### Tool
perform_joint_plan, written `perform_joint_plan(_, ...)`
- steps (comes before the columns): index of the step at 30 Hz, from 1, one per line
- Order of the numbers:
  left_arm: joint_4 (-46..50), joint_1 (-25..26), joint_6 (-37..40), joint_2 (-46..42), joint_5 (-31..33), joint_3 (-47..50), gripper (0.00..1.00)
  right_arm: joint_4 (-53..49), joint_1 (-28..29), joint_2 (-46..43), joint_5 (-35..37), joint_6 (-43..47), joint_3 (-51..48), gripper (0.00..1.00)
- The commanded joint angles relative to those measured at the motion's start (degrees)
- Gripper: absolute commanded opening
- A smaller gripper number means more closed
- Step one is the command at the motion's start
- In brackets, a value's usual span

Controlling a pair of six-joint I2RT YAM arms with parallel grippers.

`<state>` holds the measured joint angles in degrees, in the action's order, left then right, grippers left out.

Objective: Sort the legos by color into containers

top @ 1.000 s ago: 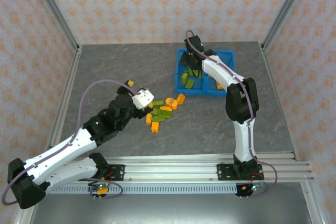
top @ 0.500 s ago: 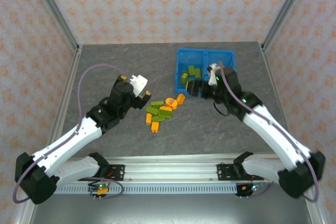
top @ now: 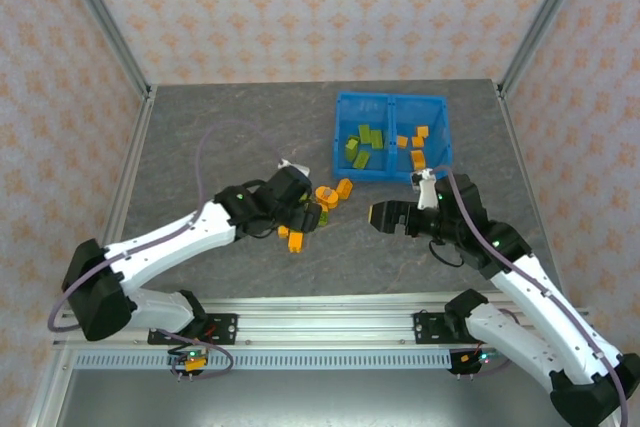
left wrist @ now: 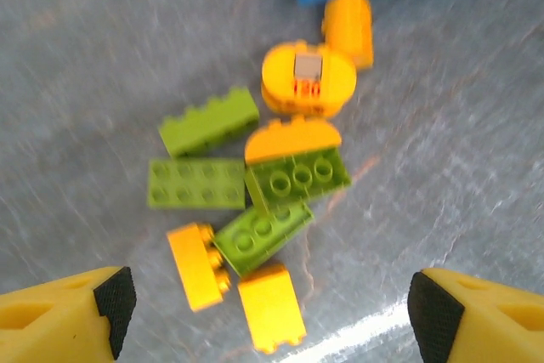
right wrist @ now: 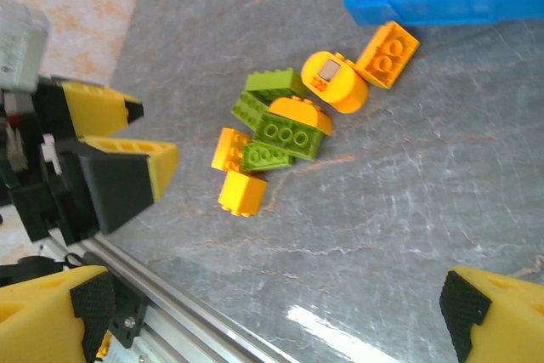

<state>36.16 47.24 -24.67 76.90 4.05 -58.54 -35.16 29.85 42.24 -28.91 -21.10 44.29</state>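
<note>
Above the legos (left wrist: 280, 184) at centre frame, my left gripper (left wrist: 268, 308) stands wide open and empty, I think to straddle one; my right gripper (right wrist: 274, 299) likewise.

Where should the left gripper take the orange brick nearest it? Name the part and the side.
Probably grip the orange brick by its two long side faces, coming straight down. It lies flat with its right and near sides free, and the left gripper stands open astride it. A green brick crowds its far end.
</note>
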Motion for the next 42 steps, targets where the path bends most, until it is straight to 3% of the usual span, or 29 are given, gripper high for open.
perform_joint_plan(1, 2.9, 1.5, -11.4, 3.9, 3.7, 2.7, 0.84, 0.4, -0.1, 0.5, 2.3, -1.5, -0.8, 0.99)
perform_joint_plan(5, 0.5, 1.8, -12.1, 6.5, 6.2, 5.2, 0.71, -0.8, -0.1, 0.8, 3.6, -1.8, -0.3, 0.99)
perform_joint_plan(10, -4.8, 1.9, -12.7, 9.9, 0.6, 7.7, 0.65, -2.8, -0.1, -0.5, 5.0, -1.9, 0.0, 0.99)
perform_joint_plan(14, -10.9, 2.4, -13.7, 10.9, -3.9, 10.2, 0.65, -3.2, -0.1, -0.8, 5.3, -2.5, -0.3, 0.99)
perform_joint_plan(19, -12.3, 2.9, -14.4, 12.3, -2.8, 11.4, 0.63, -3.1, -0.1, -0.8, 5.2, -3.4, -0.5, 0.99)
perform_joint_plan(21, -12.3, 3.2, -14.4, 13.0, -1.8, 11.9, 0.57, -3.1, -0.1, -0.9, 5.3, -3.6, -0.4, 0.99)
perform_joint_plan(23, -12.3, 3.6, -14.4, 13.0, -0.6, 12.2, 0.39, -3.5, -0.1, -1.2, 5.4, -3.9, -0.2, 0.99)
perform_joint_plan(25, -12.7, 3.8, -14.4, 12.7, -0.3, 12.4, 0.34, -4.3, -0.1, -1.5, 5.3, -4.1, -0.1, 0.99)
perform_joint_plan(29, -12.0, 4.9, -14.2, 11.0, -0.2, 11.3, 0.34, -7.3, -0.1, -3.4, 5.2, -4.7, -0.4, 0.99)
perform_joint_plan(33, -8.7, 7.9, -12.9, 8.1, 0.3, 5.5, 0.34, -10.3, -0.1, -6.1, 5.3, -5.9, 0.4, 0.99)
perform_joint_plan(38, -7.2, 11.0, -9.2, 9.5, 0.9, -9.3, 0.31, -12.6, -0.1, -9.3, 4.6, -11.7, 3.3, 0.99)
perform_joint_plan(40, -6.0, 11.3, -6.3, 13.5, 2.5, -17.4, 0.3, -16.1, -0.1, -11.2, 9.5, -13.9, 5.0, 0.99)
perform_joint_plan(42, -5.3, 11.3, -2.3, 18.0, 4.8, -25.2, 0.3, -23.1, -0.1, -13.0, 19.5, -17.0, 7.3, 0.99)
